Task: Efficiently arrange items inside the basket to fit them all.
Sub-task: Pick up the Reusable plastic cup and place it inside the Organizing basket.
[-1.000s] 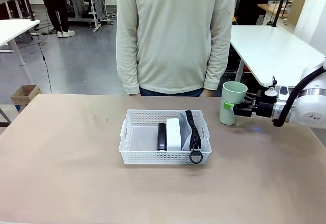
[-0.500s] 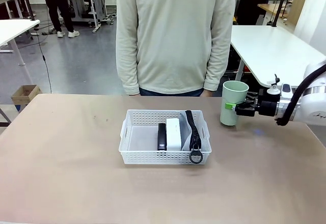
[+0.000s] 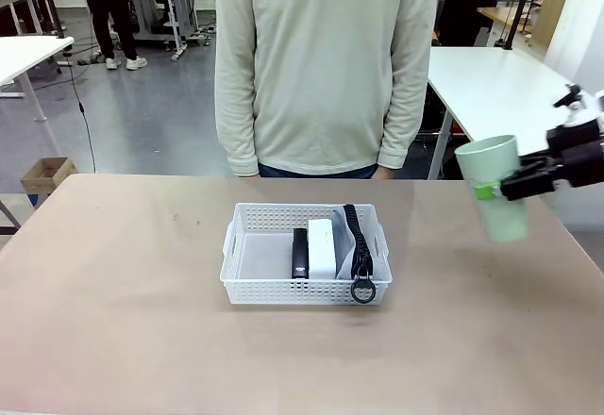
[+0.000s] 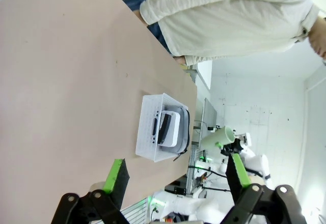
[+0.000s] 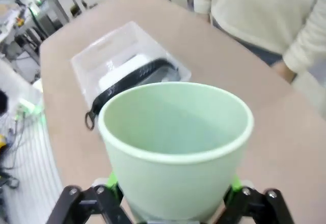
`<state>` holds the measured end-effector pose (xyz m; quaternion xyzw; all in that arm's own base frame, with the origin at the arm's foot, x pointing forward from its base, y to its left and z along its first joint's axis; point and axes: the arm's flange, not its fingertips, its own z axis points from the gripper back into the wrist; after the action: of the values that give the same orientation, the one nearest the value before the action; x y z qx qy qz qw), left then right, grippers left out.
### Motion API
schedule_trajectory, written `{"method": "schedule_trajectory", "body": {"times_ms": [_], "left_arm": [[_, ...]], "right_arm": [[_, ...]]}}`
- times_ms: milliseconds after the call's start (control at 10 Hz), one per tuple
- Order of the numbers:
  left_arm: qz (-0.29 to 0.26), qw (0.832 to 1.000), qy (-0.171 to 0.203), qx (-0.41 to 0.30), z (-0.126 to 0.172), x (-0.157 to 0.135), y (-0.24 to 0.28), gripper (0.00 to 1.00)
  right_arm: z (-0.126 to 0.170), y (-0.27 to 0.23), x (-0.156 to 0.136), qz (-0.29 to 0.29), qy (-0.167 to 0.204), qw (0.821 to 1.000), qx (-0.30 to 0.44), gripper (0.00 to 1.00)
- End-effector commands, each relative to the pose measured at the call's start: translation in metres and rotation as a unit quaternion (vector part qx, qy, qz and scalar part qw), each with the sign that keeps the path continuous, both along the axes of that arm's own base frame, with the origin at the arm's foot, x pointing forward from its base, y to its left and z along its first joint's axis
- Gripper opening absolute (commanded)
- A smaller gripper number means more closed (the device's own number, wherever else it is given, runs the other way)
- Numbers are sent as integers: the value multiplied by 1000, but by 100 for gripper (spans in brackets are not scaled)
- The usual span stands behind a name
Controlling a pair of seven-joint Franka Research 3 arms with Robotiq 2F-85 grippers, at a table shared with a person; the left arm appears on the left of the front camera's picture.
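White perforated plastic basket (image 3: 247,255) already holds our black stapler (image 3: 299,253), small white box (image 3: 322,247) and grey zippered pouch (image 3: 357,250) (apparently upright). Left gripper (image 4: 175,175) spread, idle; right gripper (image 3: 491,190) pinches the pale green tall cup (image 3: 494,187) aloft, unpacked.

A person in a cream sweater (image 3: 324,57) stands at the far side of the brown desk (image 3: 123,321). A small cardboard box (image 3: 47,176) sits on the grey floor (image 3: 151,113) to the left. A white table (image 3: 505,94) stands behind on the right.
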<state>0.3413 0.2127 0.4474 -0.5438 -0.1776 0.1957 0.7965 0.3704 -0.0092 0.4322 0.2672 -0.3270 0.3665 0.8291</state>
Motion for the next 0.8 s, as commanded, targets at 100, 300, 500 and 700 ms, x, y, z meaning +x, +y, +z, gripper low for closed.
{"method": "schedule_trajectory", "body": {"times_ms": [100, 300, 500, 700], "left_arm": [[-3, 1000, 4, 1, 2, -3, -2, 100], [-3, 1000, 4, 1, 2, -3, -2, 100], [-3, 1000, 4, 1, 2, -3, -2, 100], [-3, 1000, 4, 1, 2, -3, -2, 100]], "right_arm": [[0, 0, 0, 0, 0, 1000, 0, 36], [0, 0, 0, 0, 0, 1000, 0, 36], [6, -3, -11, -4, 25, 1000, -14, 87], [66, 59, 2, -28, -1, 999, -43, 87]]}}
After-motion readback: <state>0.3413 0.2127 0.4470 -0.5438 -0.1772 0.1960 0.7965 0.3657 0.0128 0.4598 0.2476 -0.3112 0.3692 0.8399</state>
